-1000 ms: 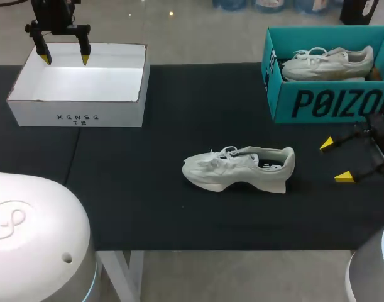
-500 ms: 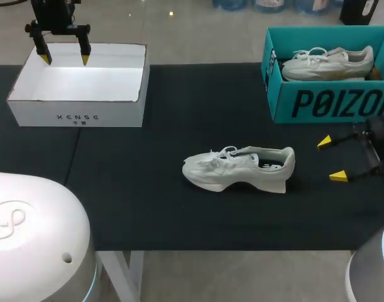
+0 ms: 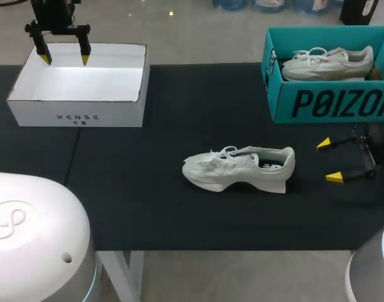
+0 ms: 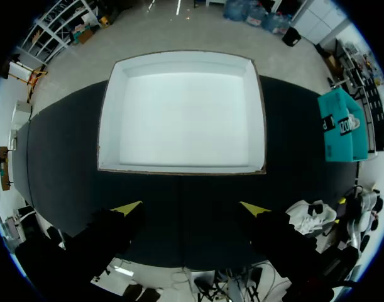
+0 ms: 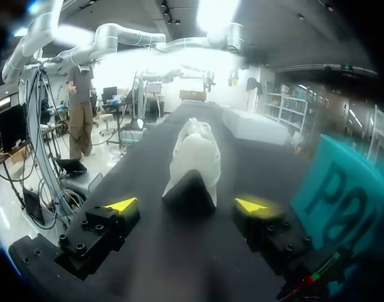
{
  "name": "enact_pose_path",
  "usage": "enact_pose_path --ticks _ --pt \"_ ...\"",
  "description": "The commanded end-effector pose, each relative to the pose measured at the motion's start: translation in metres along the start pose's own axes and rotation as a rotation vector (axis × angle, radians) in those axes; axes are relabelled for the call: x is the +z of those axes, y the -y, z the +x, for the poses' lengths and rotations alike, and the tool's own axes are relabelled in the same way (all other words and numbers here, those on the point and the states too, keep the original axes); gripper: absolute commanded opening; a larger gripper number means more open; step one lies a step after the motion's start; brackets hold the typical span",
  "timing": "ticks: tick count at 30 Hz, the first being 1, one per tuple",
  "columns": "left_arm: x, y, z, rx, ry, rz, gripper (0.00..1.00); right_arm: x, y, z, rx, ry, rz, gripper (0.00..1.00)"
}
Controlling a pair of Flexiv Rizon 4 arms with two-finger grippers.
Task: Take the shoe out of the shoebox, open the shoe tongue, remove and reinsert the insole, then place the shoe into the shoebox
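Observation:
A pale grey-white shoe (image 3: 239, 169) lies on its sole in the middle of the black table, toe to the left. Its heel (image 5: 193, 161) faces my right gripper (image 5: 186, 205), which is ahead of it at a short distance. That right gripper (image 3: 330, 160) hovers open just right of the shoe, yellow tips spread. The teal shoebox (image 3: 330, 104) stands at the back right with a second shoe (image 3: 328, 63) inside. My left gripper (image 3: 63, 59) hangs open over the white box (image 3: 78, 88) at the back left, whose empty inside (image 4: 182, 112) fills the left wrist view beyond the left gripper (image 4: 190, 208).
The teal box wall (image 5: 342, 195) stands close beside my right gripper. Open black table lies in front of and left of the shoe. The table's front edge runs just below the shoe in the head view.
My right gripper has moved left, closing in on the shoe's heel. The left arm and both shoes have stayed still.

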State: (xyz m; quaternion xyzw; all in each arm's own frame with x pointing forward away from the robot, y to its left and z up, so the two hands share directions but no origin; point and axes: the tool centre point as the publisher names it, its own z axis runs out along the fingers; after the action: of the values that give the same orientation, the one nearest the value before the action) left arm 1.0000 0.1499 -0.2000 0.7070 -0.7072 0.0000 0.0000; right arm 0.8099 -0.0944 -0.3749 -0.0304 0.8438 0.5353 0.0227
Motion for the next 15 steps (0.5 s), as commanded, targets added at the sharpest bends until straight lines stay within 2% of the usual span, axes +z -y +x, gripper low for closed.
enact_pose_path --ticks 1,9,15 --pt "0.000 0.000 0.000 0.000 0.000 0.000 1.00 0.016 0.005 -0.004 0.001 -0.005 -0.008 1.00" --pt "0.000 0.000 0.000 0.000 0.000 0.000 1.00 0.050 -0.005 -0.008 -0.006 -0.038 -0.020 1.00" --pt "0.000 0.000 0.000 0.000 0.000 0.000 1.00 0.066 -0.011 -0.012 -0.012 -0.053 -0.010 1.00"
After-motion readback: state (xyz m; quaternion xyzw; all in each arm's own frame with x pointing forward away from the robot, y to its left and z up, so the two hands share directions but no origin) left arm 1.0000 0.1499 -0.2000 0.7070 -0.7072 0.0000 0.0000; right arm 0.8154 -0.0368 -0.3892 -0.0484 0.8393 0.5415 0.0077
